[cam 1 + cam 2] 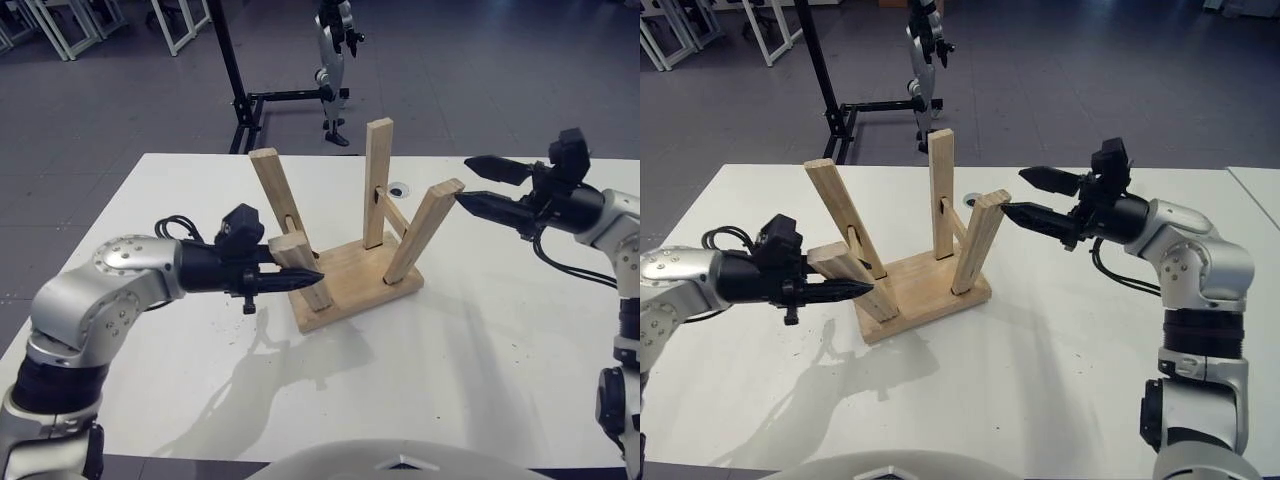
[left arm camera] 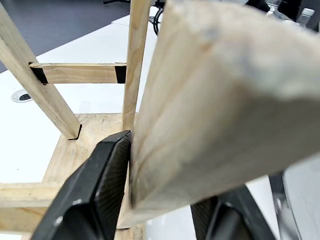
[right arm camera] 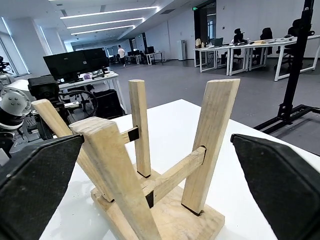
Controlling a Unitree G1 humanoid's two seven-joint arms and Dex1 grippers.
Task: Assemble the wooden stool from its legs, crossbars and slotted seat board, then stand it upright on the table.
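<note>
Closest, left end effector (image 1: pixel 305 275): clenched around the near-left leg (image 1: pixel 288 245), one dark finger on each side of the wood, well above the seat.
Near-left leg: tilted, its foot set into the seat board (image 1: pixel 350 275).
Seat board: lies flat on the white bench (image 1: pixel 480 330), the stool upside down with four legs pointing up.
Near-right leg (image 1: pixel 420 235): leans outward toward the robot's right, its base in the board.
Right end effector (image 1: pixel 465 180): released, fingers spread wide; the lower fingertip is just beside the top of the near-right leg, whether touching I cannot tell.
Far legs: far-left leg (image 1: pixel 275 195) leans, far-right leg (image 1: pixel 377 180) stands almost upright.
Crossbar (image 1: pixel 393 213): joins the far-right and near-right legs.
Cable port (image 1: pixel 400 188): round, in the bench behind the stool.
Floor beyond: black stand (image 1: pixel 245 100).
</note>
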